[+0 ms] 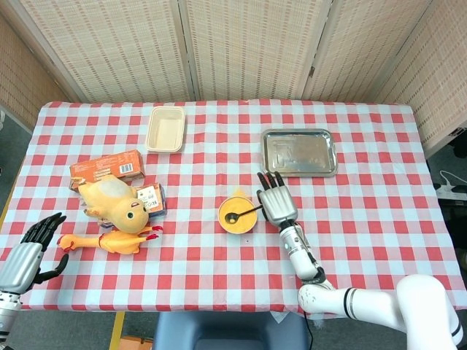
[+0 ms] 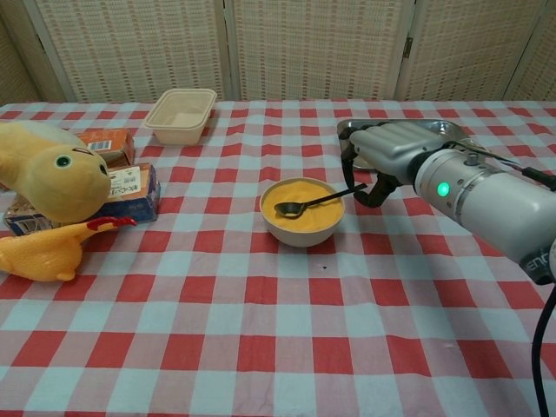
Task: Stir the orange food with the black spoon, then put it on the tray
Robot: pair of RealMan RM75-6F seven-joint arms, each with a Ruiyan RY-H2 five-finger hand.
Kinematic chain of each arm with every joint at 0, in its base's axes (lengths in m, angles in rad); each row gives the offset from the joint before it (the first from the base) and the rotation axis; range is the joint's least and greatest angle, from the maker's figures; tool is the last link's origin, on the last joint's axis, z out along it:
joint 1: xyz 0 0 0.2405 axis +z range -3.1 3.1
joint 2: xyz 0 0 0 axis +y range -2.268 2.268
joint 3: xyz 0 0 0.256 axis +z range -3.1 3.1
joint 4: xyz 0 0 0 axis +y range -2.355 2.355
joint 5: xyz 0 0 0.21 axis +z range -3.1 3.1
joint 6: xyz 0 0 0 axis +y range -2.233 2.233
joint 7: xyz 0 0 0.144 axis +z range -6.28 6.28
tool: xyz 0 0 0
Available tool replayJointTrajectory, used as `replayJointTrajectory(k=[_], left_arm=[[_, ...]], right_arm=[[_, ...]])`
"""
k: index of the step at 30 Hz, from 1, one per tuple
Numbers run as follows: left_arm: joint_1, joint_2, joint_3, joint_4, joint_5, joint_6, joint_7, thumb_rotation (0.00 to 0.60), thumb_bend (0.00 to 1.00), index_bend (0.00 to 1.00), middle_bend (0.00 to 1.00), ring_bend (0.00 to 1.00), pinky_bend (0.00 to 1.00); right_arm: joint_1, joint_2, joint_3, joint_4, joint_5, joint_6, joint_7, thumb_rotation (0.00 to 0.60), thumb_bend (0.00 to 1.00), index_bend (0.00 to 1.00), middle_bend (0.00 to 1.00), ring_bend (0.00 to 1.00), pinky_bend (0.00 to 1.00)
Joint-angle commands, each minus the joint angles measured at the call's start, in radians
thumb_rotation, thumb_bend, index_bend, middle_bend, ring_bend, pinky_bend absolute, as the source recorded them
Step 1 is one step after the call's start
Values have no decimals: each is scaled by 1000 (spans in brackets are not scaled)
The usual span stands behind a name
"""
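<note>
A cream bowl (image 1: 236, 216) (image 2: 301, 228) of orange food (image 2: 304, 200) sits mid-table. The black spoon (image 1: 241, 214) (image 2: 314, 202) has its scoop dipped in the food, its handle slanting up to the right. My right hand (image 1: 276, 200) (image 2: 387, 155) pinches the handle's end just right of the bowl. The steel tray (image 1: 300, 152) (image 2: 347, 129) lies behind that hand, partly hidden by it in the chest view. My left hand (image 1: 31, 246) hangs at the table's front left corner, fingers apart, holding nothing.
A yellow plush toy (image 1: 113, 202) (image 2: 48, 181), a rubber chicken (image 1: 109, 241) (image 2: 48, 250) and snack boxes (image 1: 107, 167) (image 2: 133, 186) crowd the left side. A beige container (image 1: 166, 129) (image 2: 182, 115) stands at the back left.
</note>
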Motion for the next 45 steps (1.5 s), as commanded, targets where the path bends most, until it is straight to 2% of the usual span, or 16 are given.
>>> replayJointTrajectory(k=[1, 17, 24, 45], left_arm=[[-1, 0, 1, 0, 2, 0, -1, 600, 448, 0, 0, 0, 88], [-3, 2, 3, -1, 5, -2, -8, 600, 446, 0, 0, 0, 89], [-4, 3, 3, -2, 4, -3, -10, 600, 446, 0, 0, 0, 89], [-5, 3, 7, -2, 10, -1, -10, 600, 446, 0, 0, 0, 89]], right_arm=[[0, 2, -2, 0, 0, 0, 1, 600, 365, 508, 34, 0, 0], [2, 2, -10, 3, -8, 9, 10, 600, 365, 549, 35, 0, 0], [3, 4, -11, -2, -3, 8, 7, 600, 365, 489, 35, 0, 0], [2, 22, -16, -28, 3, 14, 7, 600, 365, 499, 35, 0, 0]])
